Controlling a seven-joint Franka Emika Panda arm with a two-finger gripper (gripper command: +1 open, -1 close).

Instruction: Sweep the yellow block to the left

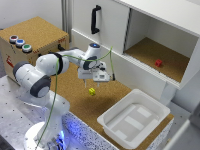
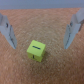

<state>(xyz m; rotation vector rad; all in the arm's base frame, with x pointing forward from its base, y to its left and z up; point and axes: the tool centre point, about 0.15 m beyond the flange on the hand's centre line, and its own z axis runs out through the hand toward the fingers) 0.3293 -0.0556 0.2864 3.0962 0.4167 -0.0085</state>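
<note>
Gripper (image 1: 98, 80) hovered above yellow block (image 1: 92, 91) on cork surface (image 1: 80, 102), jaws wide, empty; white bin (image 1: 134, 119) nearby, red block (image 1: 158, 63) in cabinet (image 1: 165, 35).

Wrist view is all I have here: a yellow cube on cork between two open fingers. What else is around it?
Observer: The exterior view shows a white bin on the cork, toward that view's right of the yellow block.
Operator: Any other blocks?
Observer: A small red block sits inside the open cabinet compartment.
Operator: Is the hand touching the cube?
Observer: No. The hand hangs open just above it.
</note>
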